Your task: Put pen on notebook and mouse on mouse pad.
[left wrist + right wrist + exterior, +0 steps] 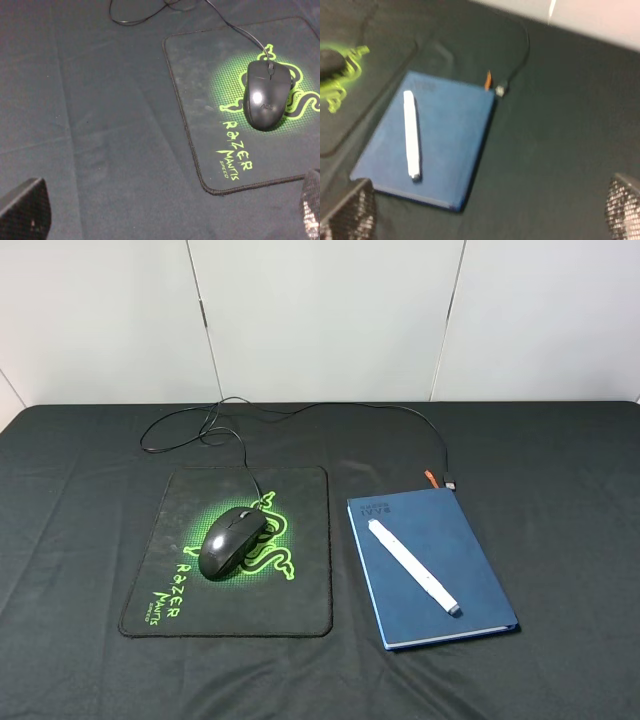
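Observation:
The glossy black mouse [230, 541] rests on the green logo of the black mouse pad [300, 605], and its cable runs off toward the far side. The white pen [412, 566] lies diagonally on the blue notebook [460, 555], to the right of the pad. The left wrist view shows the mouse [266, 95] on the mouse pad [200, 70], with my left gripper [165, 215] open and empty, back from the pad's corner. In the right wrist view the pen [410, 134] lies on the notebook [452, 135], and my right gripper [486, 212] is open and empty, clear of the notebook.
A black cloth [560, 460] covers the table. The mouse cable [330, 406] loops along the far edge and ends in a plug [451, 483] beside the notebook's orange ribbon [431, 478]. White wall panels stand behind. Neither arm shows in the exterior view.

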You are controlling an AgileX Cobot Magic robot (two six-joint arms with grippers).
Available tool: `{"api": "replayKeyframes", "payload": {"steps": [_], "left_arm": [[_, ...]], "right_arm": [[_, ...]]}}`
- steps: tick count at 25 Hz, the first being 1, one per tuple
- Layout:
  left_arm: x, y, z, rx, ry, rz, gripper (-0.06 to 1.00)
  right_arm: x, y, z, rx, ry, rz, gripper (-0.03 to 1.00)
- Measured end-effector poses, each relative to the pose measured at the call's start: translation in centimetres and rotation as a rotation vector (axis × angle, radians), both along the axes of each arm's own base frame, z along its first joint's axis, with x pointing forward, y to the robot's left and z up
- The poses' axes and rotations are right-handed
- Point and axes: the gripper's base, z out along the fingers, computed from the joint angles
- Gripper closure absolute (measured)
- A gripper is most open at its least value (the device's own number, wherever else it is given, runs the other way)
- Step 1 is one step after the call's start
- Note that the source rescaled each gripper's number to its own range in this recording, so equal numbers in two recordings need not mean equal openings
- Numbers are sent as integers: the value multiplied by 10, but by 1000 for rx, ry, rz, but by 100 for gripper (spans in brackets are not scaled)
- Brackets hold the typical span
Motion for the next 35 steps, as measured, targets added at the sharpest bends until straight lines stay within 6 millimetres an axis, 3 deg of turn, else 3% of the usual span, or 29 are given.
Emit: {"api": "replayKeyframes", "payload": {"steps": [4, 7, 11, 18, 35], "left_arm": [[0, 0, 0, 0, 0, 0, -6], [0, 0, 0, 0, 0, 0, -6], [0, 0, 0, 0, 0, 0, -6], [0, 0, 0, 0, 0, 0, -6], [0, 0, 0, 0, 0, 0, -6]], "right_arm": [[-5, 3, -33, 13, 45, -67, -3], [-15, 1, -46, 33, 0, -131, -3], [-20, 2, -46, 47, -64, -226, -3], [-10, 3, -45, 72, -163, -247, -3], [-7, 3, -47, 95, -167, -260, -3]]}}
